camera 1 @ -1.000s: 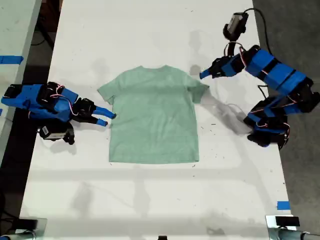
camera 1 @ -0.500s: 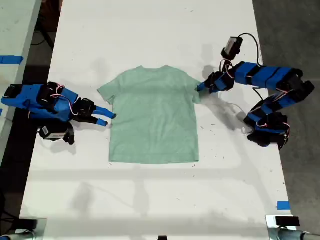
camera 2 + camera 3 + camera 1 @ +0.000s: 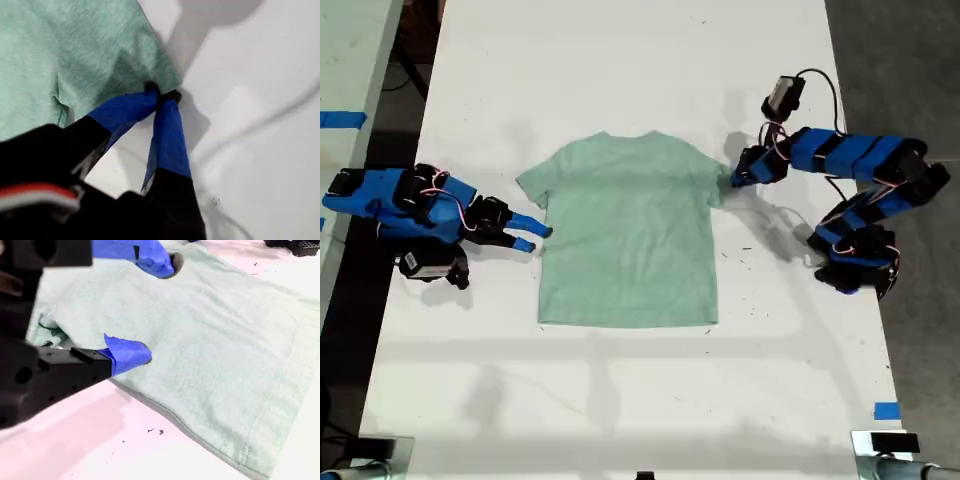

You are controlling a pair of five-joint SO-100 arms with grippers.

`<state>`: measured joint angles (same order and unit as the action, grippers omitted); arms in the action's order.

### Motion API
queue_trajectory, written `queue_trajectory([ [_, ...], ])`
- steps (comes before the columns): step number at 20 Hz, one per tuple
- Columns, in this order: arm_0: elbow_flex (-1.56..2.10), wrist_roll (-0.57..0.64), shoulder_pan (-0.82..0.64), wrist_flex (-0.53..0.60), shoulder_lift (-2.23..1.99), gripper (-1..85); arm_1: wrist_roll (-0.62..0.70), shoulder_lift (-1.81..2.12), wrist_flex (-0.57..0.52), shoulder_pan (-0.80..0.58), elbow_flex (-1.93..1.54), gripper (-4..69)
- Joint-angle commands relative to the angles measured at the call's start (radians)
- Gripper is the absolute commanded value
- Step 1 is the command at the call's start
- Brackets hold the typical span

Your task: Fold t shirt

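Since a second ago my first gripper [image 3: 732,178] has swung down to the sleeve on the exterior view's right and now pinches its hem corner, jaws closed on the cloth. My second gripper [image 3: 532,238] hasn't budged, fingers spread wide at the opposite side seam, nothing held. T shirt [image 3: 625,230] lies flat, mid-table [image 3: 620,80], no fold made yet, so basically all folds remain; only the first grasp is done. Judging by layout, plenty of bare white surface all round the shirt, table edges well away.
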<state>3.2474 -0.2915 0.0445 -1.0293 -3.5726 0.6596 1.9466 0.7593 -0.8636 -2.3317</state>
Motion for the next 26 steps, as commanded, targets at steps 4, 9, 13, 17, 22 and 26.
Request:
queue_trajectory([
  [4,0.043,-0.009,0.008,0.009,-0.006,24.2,0.020,0.048,0.071,0.015,0.115,23.1],
  [9,0.043,-0.009,0.008,0.009,-0.006,24.2,0.021,-0.344,0.152,0.034,0.390,20.9],
  [13,0.043,-0.008,0.008,0.009,-0.006,24.2,0.018,-0.342,0.225,0.046,0.495,2.2],
  [17,0.043,-0.008,0.008,0.009,-0.006,24.2,0.071,-0.265,0.413,0.071,0.719,2.2],
  [22,0.043,-0.008,0.008,0.009,-0.006,24.2,0.156,-0.385,0.575,0.215,1.121,2.2],
  [26,0.043,-0.008,0.008,0.009,-0.006,24.2,0.183,-0.669,0.545,0.364,1.331,2.2],
])
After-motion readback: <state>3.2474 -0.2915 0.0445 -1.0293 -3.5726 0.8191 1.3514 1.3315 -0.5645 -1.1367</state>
